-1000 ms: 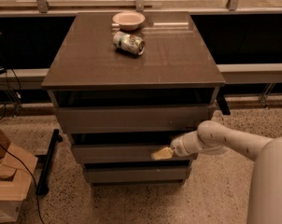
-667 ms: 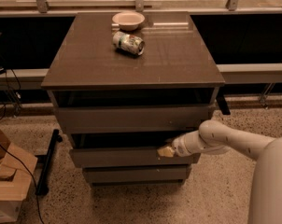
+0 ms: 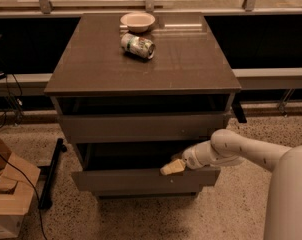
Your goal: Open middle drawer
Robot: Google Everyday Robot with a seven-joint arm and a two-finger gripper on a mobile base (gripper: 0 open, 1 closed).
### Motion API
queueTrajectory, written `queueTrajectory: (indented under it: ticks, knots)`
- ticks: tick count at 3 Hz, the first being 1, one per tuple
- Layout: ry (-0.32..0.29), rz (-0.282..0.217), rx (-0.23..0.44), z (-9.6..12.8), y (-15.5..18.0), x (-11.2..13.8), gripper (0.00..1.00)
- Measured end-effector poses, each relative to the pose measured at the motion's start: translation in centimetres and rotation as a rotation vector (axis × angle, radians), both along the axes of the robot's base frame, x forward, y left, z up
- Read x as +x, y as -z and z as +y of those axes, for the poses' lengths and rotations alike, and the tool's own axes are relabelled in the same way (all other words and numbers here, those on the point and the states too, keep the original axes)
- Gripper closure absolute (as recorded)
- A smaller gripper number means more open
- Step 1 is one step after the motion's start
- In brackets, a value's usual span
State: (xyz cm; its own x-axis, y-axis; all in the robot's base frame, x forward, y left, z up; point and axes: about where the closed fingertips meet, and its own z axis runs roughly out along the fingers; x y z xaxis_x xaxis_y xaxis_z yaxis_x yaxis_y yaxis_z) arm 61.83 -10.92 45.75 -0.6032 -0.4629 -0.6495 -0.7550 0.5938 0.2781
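Observation:
The middle drawer is a flat grey-brown front, pulled out from the cabinet with a dark gap above it. My gripper is at the top edge of this front, right of centre, its pale tip against the edge. The white arm reaches in from the lower right. The taller top drawer front sits above, with a dark gap under the cabinet top. The bottom drawer is almost wholly hidden beneath the middle one.
On the cabinet top a pale bowl stands at the back and a can lies on its side. A cardboard box and cables are at the lower left, by a black stand leg.
The middle drawer front has slid out toward the camera, and my gripper has hardly moved. It now covers the bottom drawer front.

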Motion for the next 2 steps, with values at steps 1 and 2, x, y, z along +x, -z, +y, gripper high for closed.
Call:
queueTrajectory:
  ticks: [1, 2]
  knots:
    - [-0.004, 0.003, 0.001, 0.23, 0.13, -0.07, 0.02]
    - [-0.031, 0.024, -0.048, 0.39, 0.96, -0.45, 0.0]
